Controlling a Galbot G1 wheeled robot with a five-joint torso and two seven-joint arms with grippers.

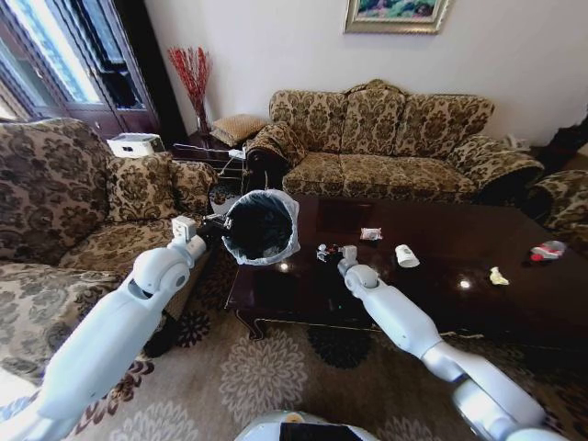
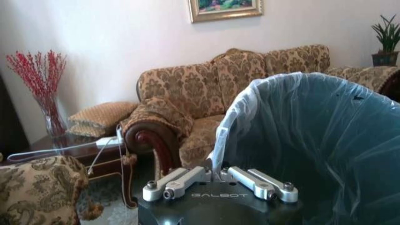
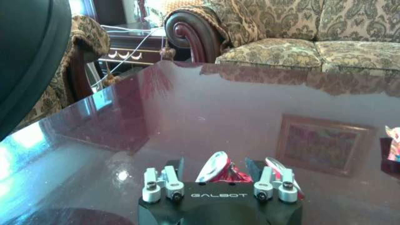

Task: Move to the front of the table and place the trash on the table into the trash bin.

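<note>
- The left gripper (image 2: 218, 180) is clamped on the rim of the trash bin (image 1: 260, 226), where the white bag liner (image 2: 233, 117) folds over the edge
- The left arm holds the bin in the air, tilted, above the left corner of the table (image 1: 514, 285), with the mouth turned toward the camera on the head
- The right gripper (image 3: 218, 174) is low over the table, just to the right of the bin; its fingers (image 3: 177, 169) stand apart on both sides of a crushed red-and-silver can (image 3: 216, 168); I cannot tell if they already press it
- In the head view the same can (image 1: 326, 251) lies at the front left part of the table, close under the gripper (image 1: 342, 260)
- More trash lies on the glossy dark top: a small red-and-white packet (image 1: 370, 233) nearer to the sofa, a white cup (image 1: 406, 256) on its side near the middle, a crumpled white paper (image 1: 498, 276) further right, and a red-and-white piece (image 1: 548, 250) at the far right end
- These four pieces are well apart from each other and from the bin
- A patterned sofa (image 1: 386, 138) stands behind the table
</note>
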